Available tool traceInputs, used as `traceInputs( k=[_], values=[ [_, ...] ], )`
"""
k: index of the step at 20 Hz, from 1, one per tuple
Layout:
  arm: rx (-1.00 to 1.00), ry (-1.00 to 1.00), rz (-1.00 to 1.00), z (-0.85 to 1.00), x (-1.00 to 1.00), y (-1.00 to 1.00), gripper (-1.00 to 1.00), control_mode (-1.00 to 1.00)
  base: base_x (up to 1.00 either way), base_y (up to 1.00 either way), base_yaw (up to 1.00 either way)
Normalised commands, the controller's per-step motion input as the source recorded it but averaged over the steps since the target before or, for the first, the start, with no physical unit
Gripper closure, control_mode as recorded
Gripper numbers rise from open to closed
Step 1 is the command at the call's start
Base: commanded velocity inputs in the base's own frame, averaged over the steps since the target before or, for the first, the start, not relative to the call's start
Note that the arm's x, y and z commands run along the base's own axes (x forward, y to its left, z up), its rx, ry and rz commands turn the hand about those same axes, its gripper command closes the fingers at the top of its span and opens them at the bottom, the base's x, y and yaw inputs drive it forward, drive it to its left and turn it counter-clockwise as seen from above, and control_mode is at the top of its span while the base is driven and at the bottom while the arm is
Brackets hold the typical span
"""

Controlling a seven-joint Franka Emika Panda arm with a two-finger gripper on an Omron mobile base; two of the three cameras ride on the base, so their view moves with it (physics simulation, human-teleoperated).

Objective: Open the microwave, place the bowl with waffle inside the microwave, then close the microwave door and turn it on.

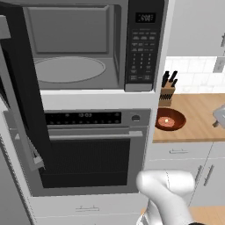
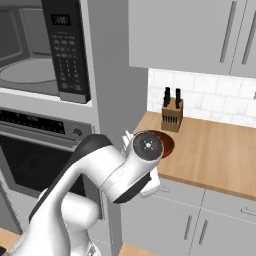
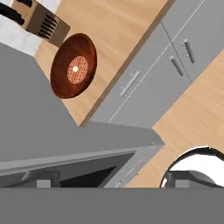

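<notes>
Left base view: I see the microwave [image 1: 79,46] with its door [image 1: 19,88] swung wide to the left, the grey cavity and glass turntable [image 1: 68,69] bare. That puts the first step behind me, by my reading. The bowl [image 1: 170,119] with its waffle [image 1: 166,121] sits on the wooden counter [image 1: 197,114] to the right of the microwave, just in front of the knife block [image 1: 167,94], and nothing touches it. In the hand view the bowl [image 3: 73,66] lies well apart from my hand, up the frame beside the counter's edge. I cannot tell from these pictures whether the gripper's fingers stand wide or narrow; nothing appears to be held. Left to do, as I judge it: pick up the bowl, set it on the turntable, shut the door, and press the keypad [image 1: 141,57].
</notes>
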Motion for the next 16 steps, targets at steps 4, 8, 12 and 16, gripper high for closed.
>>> traceInputs(
  k=[4,8,12,16],
  values=[
    [0.04,0.00,0.05,-0.01,0.44,-0.16,-1.00,-1.00,0.00,0.00,0.00],
    [0.00,0.00,0.02,-0.16,0.54,0.00,-1.00,-1.00,0.00,0.00,0.00],
    [0.00,0.00,0.03,-0.42,0.41,0.00,-1.00,-1.00,0.00,0.00,0.00],
    [0.01,0.00,0.06,-0.39,0.44,-0.01,-1.00,-1.00,0.00,0.00,0.00]
  ],
)
